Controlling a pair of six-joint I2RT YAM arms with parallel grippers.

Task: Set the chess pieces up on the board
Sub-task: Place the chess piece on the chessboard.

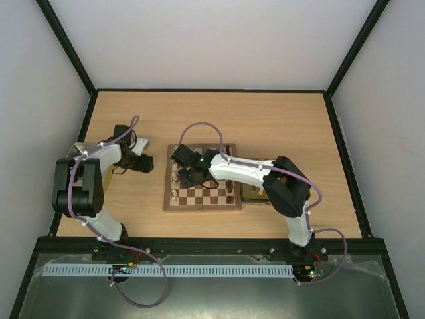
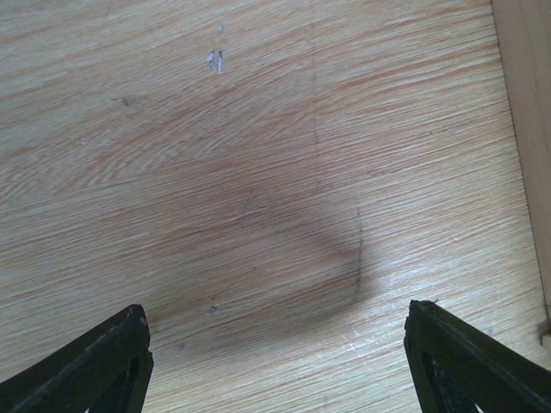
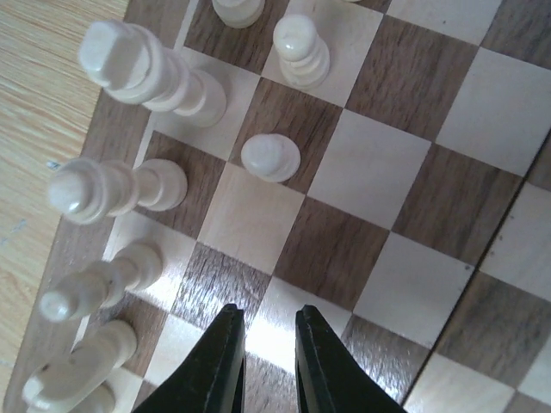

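Board mid bench. Cream pieces line its L edge, few pawns in 2nd row. Some dark pieces at R edge, count unclear. Est. well short of done. R claw nearly pressed together, pinching nothing, above board. L claw spread wide over bench.

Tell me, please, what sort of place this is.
Probably a robot lab test cell: white walls enclose a light wooden tabletop, and two robot arms stand by a chequered wooden chessboard.

Robot lab cell: white panel walls, black frame, wooden table, cable duct.
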